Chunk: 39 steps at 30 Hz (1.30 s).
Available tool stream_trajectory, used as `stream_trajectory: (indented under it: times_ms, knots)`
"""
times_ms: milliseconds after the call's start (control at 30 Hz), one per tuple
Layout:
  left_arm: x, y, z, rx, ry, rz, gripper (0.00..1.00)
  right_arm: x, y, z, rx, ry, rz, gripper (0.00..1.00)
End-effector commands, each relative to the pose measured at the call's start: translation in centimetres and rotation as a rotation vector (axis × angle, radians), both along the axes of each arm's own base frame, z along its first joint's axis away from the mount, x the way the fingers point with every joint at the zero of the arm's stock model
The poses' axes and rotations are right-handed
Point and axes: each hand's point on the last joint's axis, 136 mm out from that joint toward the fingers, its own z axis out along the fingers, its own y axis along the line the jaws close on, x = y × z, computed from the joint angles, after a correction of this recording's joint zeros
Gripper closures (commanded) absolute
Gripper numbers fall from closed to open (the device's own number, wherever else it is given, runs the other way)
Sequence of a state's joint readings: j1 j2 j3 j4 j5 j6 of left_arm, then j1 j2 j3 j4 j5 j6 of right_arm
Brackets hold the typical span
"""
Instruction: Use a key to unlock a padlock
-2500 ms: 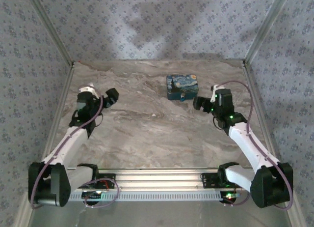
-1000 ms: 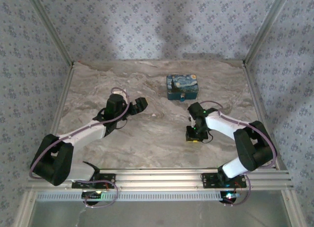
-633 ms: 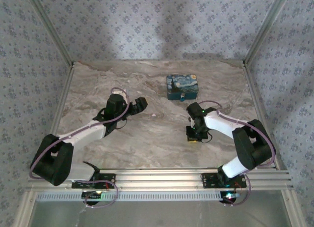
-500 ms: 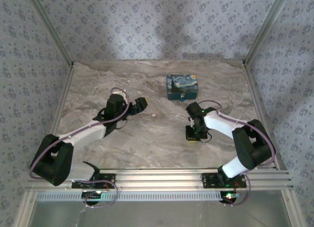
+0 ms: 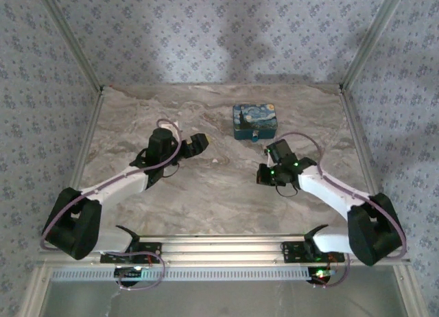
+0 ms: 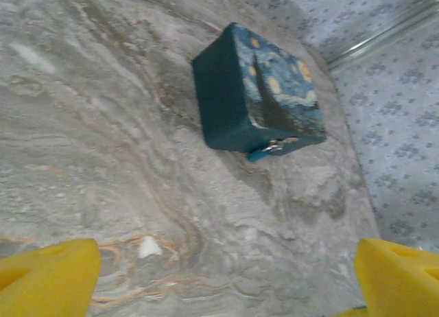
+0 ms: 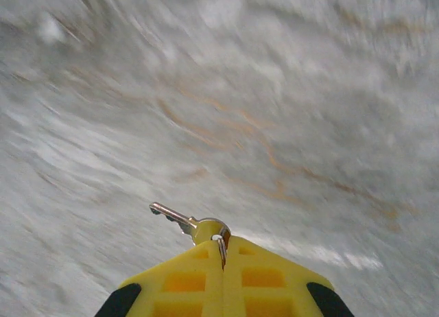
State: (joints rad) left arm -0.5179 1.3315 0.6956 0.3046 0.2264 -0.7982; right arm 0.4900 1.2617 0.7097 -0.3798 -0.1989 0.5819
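Lifting clear of the marble tabletop (image 5: 206, 193) it was pressing half a second ago, the right gripper (image 7: 221, 248) is clamping a silver key (image 7: 175, 216), just in front of the blue box (image 5: 254, 121). The padlock (image 6: 274, 147) is sitting at the box's front edge. The left gripper (image 6: 223, 283) is still spread but starting to close, facing the box.

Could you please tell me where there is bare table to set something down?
Free: the far left corner beyond the left arm, and the near middle between both arms. Crowded: in front of the blue box, where the right pincer holds the key.
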Motion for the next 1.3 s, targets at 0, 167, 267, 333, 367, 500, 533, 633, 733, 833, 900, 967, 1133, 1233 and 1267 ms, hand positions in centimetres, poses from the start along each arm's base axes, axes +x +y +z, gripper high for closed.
stream_trajectory:
  times_ms: [0, 167, 267, 333, 367, 500, 533, 633, 733, 833, 900, 967, 1133, 1233, 1267]
  knots:
    - [-0.6, -2.7, 5.6, -0.102, -0.117, -0.097, 0.08, 3.0, 1.8, 4.3, 0.191, -0.168, -0.107, 1.0]
    - [-1.8, -5.8, 7.7, -0.118, -0.16, -0.191, 0.15, 5.5, 3.3, 9.5, 0.387, -0.333, -0.175, 1.0]
    - [-2.3, -7.5, 8.4, -0.132, -0.169, -0.237, 0.24, 5.8, 4.2, 11.5, 0.42, -0.379, -0.154, 1.0]
    - [-2.6, -8.5, 8.5, -0.136, -0.17, -0.259, 0.28, 5.8, 4.7, 12.3, 0.43, -0.395, -0.14, 1.0]
    - [-2.6, -9.0, 8.4, -0.138, -0.167, -0.268, 0.3, 5.7, 5.0, 12.6, 0.437, -0.399, -0.135, 1.0]
    - [-3.0, -10.5, 8.1, -0.147, -0.157, -0.304, 0.38, 5.5, 5.8, 13.2, 0.449, -0.409, -0.119, 1.0]
    - [-3.0, -10.8, 8.1, -0.15, -0.155, -0.313, 0.4, 5.4, 5.9, 13.3, 0.452, -0.41, -0.119, 1.0]
    - [-3.3, -11.5, 7.7, -0.151, -0.142, -0.335, 0.48, 5.3, 6.2, 13.6, 0.462, -0.415, -0.112, 1.0]
    - [-3.7, -12.1, 7.3, -0.151, -0.131, -0.349, 0.52, 5.2, 6.4, 13.8, 0.465, -0.415, -0.11, 1.0]
    - [-3.8, -12.5, 6.8, -0.153, -0.119, -0.354, 0.53, 5.2, 6.6, 13.9, 0.465, -0.413, -0.104, 1.0]
    - [-3.6, -12.5, 6.6, -0.155, -0.115, -0.348, 0.54, 5.1, 6.8, 14.0, 0.47, -0.414, -0.099, 1.0]
    - [-3.6, -12.5, 6.5, -0.156, -0.113, -0.341, 0.55, 5.0, 6.9, 14.0, 0.47, -0.41, -0.093, 1.0]
    - [-3.3, -12.4, 6.6, -0.154, -0.119, -0.327, 0.6, 4.5, 7.3, 13.8, 0.466, -0.397, -0.077, 1.0]
    - [-3.1, -12.4, 6.6, -0.153, -0.119, -0.316, 0.63, 4.4, 7.5, 13.7, 0.464, -0.392, -0.074, 1.0]
    - [-3.0, -12.3, 6.6, -0.154, -0.119, -0.314, 0.63, 4.3, 7.6, 13.6, 0.462, -0.386, -0.072, 1.0]
